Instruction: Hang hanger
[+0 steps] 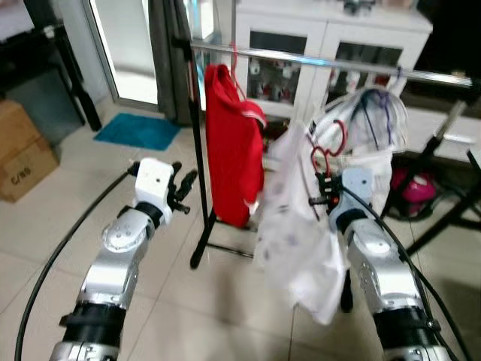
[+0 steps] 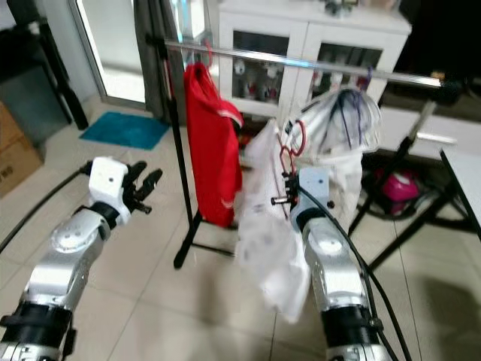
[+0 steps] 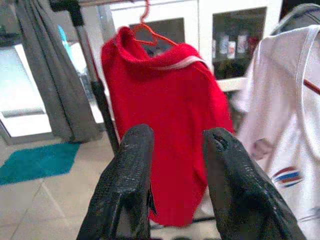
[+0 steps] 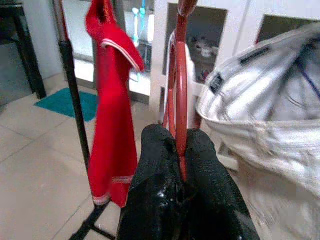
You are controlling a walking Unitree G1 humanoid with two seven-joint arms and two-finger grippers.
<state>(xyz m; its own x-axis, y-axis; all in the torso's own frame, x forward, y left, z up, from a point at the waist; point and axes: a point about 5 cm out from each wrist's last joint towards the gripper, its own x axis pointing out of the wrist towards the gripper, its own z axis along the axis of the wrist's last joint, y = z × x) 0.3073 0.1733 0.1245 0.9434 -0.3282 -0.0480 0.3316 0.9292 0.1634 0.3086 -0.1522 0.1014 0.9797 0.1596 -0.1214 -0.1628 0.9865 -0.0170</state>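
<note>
The right gripper (image 4: pixel 181 150) is clenched on a red hanger (image 4: pixel 179 95) carrying a white shirt (image 1: pixel 297 226), holding it just below the rail (image 1: pixel 331 64) at about 1 o'clock. A red shirt (image 1: pixel 233 150) hangs on the rail at 12 o'clock. The left gripper (image 3: pixel 175 150) hovers at 10 o'clock, jaws apart, grasping nothing.

Dark printed marks, possibly "C/S", are seen on the side of the cardboard box (image 1: pixel 26 162), but they are too blurred to be read with certainty. No other text can be read.
</note>
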